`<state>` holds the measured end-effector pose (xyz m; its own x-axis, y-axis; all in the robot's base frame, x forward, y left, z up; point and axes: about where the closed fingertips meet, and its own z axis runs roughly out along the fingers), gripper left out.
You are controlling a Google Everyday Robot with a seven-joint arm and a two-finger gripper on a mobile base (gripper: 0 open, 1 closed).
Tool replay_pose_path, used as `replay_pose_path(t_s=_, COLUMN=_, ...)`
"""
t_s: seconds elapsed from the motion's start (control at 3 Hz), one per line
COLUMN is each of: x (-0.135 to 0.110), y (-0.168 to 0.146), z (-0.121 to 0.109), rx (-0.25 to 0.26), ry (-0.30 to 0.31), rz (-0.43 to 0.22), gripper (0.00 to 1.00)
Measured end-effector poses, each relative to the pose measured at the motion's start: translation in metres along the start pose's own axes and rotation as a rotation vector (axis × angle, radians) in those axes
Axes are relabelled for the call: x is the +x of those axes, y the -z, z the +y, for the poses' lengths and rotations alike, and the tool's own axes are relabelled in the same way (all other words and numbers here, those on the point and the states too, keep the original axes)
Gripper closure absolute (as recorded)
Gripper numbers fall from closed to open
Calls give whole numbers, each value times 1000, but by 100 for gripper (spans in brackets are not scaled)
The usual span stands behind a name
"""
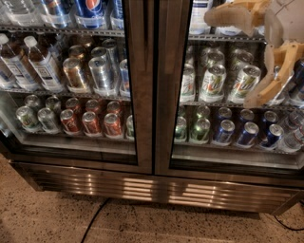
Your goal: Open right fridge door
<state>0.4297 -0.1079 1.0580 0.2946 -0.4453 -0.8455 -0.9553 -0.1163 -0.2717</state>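
Observation:
The right fridge door (166, 118) is a tall glass pane in a dark metal frame and stands shut. Behind its glass are green-and-white cans (212, 83) and blue cans (222, 131). My gripper (230, 59) hangs at the top right, in front of that door's glass. Its tan fingers are spread wide and open: one finger (232, 14) points left along the top shelf, the other (270, 80) slants down across the cans. Nothing is between them. I cannot tell whether they touch the glass.
The twin left door (140, 95) is shut, with red and copper cans (90, 121) and white-capped bottles (40, 61) behind it. A metal vent grille (156, 190) runs along the base. A black cable (95, 220) lies on the speckled floor (42, 213).

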Motion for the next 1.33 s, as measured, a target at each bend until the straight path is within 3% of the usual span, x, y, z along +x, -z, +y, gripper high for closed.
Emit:
replay_pose_path(t_s=0.33, x=-3, y=-8, z=-1, rx=-29, ry=8, rz=-146, gripper=0)
replay_pose_path(t_s=0.67, x=-3, y=-14, z=-1, rx=-78, ry=22, rz=-433, gripper=0)
replay_pose_path(t_s=1.0, x=-12, y=-12, z=-6, rx=-74, ry=20, rz=-494, gripper=0)
replay_pose_path(t_s=1.33, x=-12, y=-13, z=-7, rx=-71, ry=19, rz=-494, gripper=0)
